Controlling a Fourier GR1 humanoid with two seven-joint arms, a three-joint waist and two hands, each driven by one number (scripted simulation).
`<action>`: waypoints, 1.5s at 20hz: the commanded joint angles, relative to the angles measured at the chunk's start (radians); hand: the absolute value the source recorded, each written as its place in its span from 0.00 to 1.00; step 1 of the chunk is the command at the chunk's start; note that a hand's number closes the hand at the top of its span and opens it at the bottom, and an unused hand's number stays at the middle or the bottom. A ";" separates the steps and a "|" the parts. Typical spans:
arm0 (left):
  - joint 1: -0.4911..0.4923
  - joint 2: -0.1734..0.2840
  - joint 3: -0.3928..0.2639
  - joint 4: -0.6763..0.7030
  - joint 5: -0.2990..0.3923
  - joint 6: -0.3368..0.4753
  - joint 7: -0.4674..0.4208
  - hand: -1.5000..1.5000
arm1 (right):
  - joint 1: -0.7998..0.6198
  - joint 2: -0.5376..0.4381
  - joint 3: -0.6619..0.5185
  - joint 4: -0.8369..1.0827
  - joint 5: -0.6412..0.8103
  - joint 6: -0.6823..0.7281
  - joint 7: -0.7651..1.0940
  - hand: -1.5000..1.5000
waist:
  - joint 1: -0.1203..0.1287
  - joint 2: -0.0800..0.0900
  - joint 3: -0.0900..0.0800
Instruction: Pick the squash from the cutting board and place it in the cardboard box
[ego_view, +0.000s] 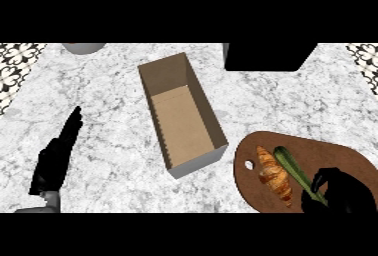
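Two hands show; right hand (336, 189) curls around the squash (293, 167) on the cutting board (354, 165); left hand (55, 157) rests flat, fingers straight.

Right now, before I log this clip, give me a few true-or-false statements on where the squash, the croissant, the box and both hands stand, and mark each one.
1. The squash lies on the cutting board. True.
2. The croissant is inside the cardboard box. False: it lies on the cutting board, left of the squash.
3. The right robot hand has its fingers curled at the near end of the squash. True.
4. The left robot hand holds the cardboard box. False: it is open with straight fingers, apart from the box, at the view's left.
5. The cardboard box lies left of the cutting board. True.
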 joint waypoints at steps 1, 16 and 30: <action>-0.005 0.007 0.008 -0.035 0.002 -0.002 0.019 0.50 | -0.051 0.012 0.162 -0.068 0.123 0.062 0.013 1.00 | 0.003 -0.001 0.001; 0.038 -0.008 0.008 -0.045 0.004 -0.026 0.020 0.50 | -0.140 0.140 0.328 -0.498 0.115 0.028 -0.024 1.00 | -0.002 -0.004 0.001; -0.074 -0.012 0.039 -0.002 -0.012 -0.027 0.066 0.50 | -0.771 0.298 0.201 -0.109 -0.028 0.106 0.159 1.00 | 0.003 0.002 0.001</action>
